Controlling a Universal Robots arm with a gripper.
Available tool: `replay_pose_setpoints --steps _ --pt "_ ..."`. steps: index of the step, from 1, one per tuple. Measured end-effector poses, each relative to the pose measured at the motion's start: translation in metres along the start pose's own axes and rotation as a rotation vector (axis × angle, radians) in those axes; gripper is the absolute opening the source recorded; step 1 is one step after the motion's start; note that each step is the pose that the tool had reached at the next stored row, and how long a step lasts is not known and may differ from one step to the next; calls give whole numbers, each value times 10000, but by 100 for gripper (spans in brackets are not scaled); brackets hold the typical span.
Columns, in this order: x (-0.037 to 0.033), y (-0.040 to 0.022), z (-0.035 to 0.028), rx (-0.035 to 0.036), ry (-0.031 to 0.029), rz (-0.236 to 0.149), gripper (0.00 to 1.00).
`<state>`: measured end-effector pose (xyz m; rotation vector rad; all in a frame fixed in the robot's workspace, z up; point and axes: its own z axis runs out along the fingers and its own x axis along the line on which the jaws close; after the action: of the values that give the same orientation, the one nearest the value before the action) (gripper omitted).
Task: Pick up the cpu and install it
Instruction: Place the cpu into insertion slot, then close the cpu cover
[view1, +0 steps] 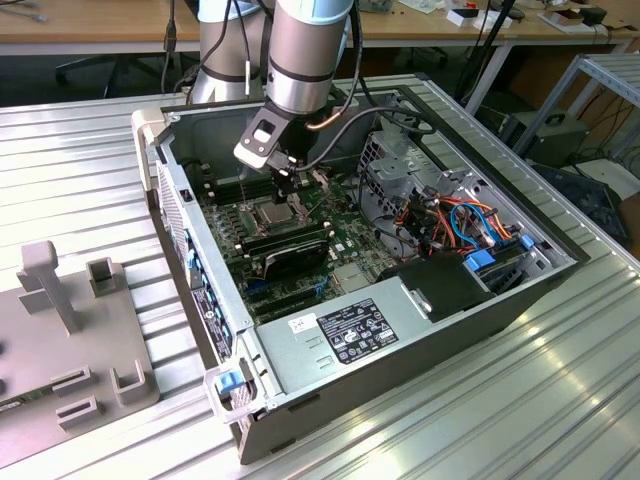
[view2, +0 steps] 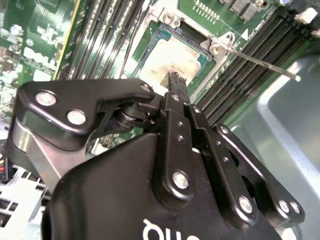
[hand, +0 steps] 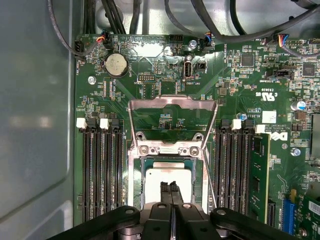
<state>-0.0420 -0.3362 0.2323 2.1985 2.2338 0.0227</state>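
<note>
On the exterior view's left of the socket (view1: 272, 213) stands the case wall (view1: 180, 225), and the gripper (hand: 170, 184) hangs right over the socket. The cpu (hand: 155, 180) lies flat in the socket, whose metal frame (hand: 172, 102) is tipped up, I think so a chip can drop in. The gripper's fingers (hand: 165, 195) are squeezed together with nothing between them, tips at the cpu's top, and coloured cables (view1: 450, 215) sit on the exterior view's right of the socket

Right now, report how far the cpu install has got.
Done: the small flat silver-grey square cpu lies seated in its socket. In hand: nothing; the black end effector is shut, poised over the cpu, contact unclear. Left: the hinged metal socket frame stands open and its thin lever is unlatched.
</note>
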Motion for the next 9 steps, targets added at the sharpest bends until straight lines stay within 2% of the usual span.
replay_pose_setpoints --steps 5,9 --pt "1 2 -145 1 -2 0 11" --pt "1 3 -196 0 -3 0 11"
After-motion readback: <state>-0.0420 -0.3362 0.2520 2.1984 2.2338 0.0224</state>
